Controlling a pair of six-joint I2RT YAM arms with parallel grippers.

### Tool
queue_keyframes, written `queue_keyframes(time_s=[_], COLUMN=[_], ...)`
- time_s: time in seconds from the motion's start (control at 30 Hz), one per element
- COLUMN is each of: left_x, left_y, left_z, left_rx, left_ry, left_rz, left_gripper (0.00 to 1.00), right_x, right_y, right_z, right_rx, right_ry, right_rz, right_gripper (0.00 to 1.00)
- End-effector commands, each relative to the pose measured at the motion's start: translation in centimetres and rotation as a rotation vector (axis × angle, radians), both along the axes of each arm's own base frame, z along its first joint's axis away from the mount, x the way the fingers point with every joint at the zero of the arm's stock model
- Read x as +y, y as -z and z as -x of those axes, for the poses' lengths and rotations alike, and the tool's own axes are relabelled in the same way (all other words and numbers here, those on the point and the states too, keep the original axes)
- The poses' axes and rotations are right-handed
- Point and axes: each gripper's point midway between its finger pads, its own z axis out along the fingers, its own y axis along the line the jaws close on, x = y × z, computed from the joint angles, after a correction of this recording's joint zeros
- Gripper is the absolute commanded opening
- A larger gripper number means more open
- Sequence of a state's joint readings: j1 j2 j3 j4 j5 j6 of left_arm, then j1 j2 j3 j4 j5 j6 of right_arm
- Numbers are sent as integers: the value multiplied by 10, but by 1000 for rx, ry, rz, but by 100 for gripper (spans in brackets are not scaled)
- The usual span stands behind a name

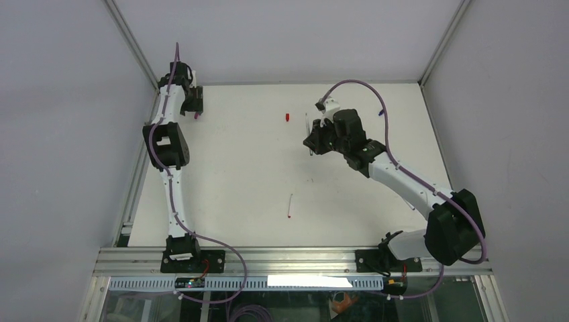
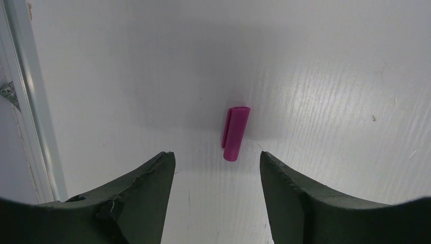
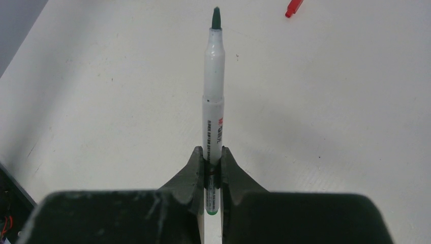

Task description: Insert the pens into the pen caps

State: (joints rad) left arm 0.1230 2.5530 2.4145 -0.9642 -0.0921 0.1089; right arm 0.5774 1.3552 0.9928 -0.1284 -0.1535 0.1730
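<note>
Right jaws pinch a pen (image 3: 214, 76) by its rear; it points straight up the frame, dark tip top centre, red cap (image 3: 294, 8) upper right. Left jaws stand spread, magenta cap (image 2: 236, 133) lying mid-frame beyond them, lengthwise up-frame on the tabletop (image 2: 330, 76).

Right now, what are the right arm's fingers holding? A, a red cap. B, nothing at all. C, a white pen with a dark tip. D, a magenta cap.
C, since in the right wrist view the right fingers are closed on the white pen, which sticks out ahead of them with its dark tip pointing away from the camera.
</note>
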Motion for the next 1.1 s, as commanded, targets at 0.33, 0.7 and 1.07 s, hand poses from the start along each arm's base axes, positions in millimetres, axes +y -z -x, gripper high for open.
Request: queue_keyframes(time_s=[0.33,0.7,1.07], left_x=[-6,-13,-26], left_y=[-4,19,33], left_z=[-27,-24,-22], left_rx=[-65,-25,-3], left_ry=[81,125,173], left_rz=[2,31,86], left_gripper=[64,45,32], right_x=[-1,-3,-4], right_y=[-13,-7,-1], right_z=[-16,-19,-18], right_rx=[-40,-21,-3], right_ry=[14,22,20], right_rz=[14,19,25], right_gripper=[0,0,0])
